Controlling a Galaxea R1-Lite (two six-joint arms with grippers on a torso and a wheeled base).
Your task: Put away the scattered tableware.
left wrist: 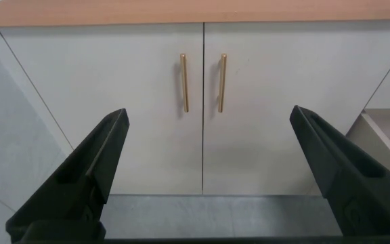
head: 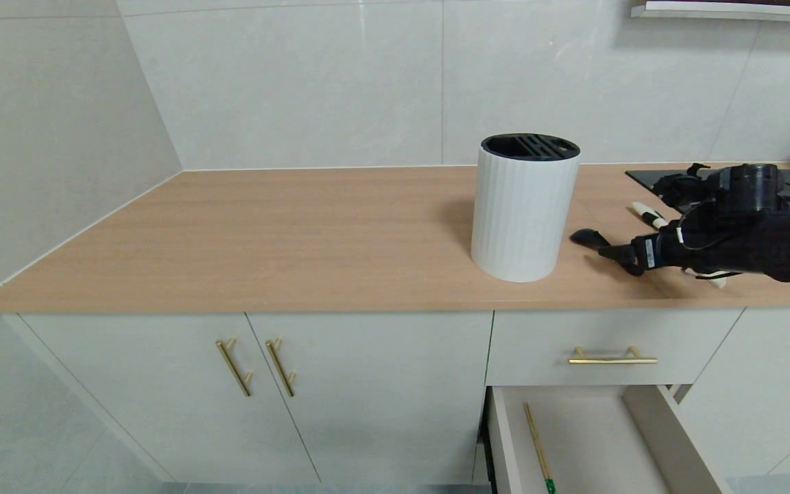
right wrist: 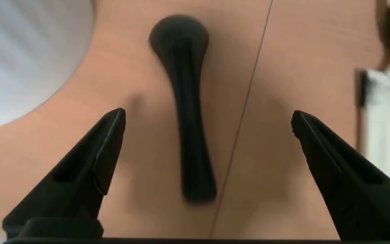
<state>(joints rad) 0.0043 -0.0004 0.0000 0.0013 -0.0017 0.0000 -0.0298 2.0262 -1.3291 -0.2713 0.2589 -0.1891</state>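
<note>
Right end effector [right wrist: 207,116]: released, fingers spread wide, low over the bench [head: 299,233] on the right-hand side of the utensil holder [head: 525,206]. Neither finger touches anything.

Black spoon [right wrist: 185,108]: lies flat on the bench between those spread fingers, apart from both. Its rounded end points toward the utensil holder and sits near the holder's base, not touching it. The handle runs away from the holder, under the end effector.

Utensil holder: white ribbed cylinder with a black slotted top, upright on the bench.

White utensil with a dark band [head: 649,216]: on the bench, farther right of the holder than the spoon and partly hidden by the right arm; kind cannot be told.

Black cooktop [head: 642,177]: set into the bench, right of the holder, toward the wall.

Open drawer [head: 673,446]: below the bench front, down and right of the holder. A yellowish chopstick with a green end [head: 537,439] lies lengthwise inside, along the side nearer the holder. A shut drawer with a gold handle [head: 612,357] sits just above it.

Left end effector [left wrist: 208,114]: released, fingers wide apart and holding nothing. It sits below bench level, facing the two shut cabinet doors [left wrist: 202,135] with gold bar handles, down and left of the holder.
</note>
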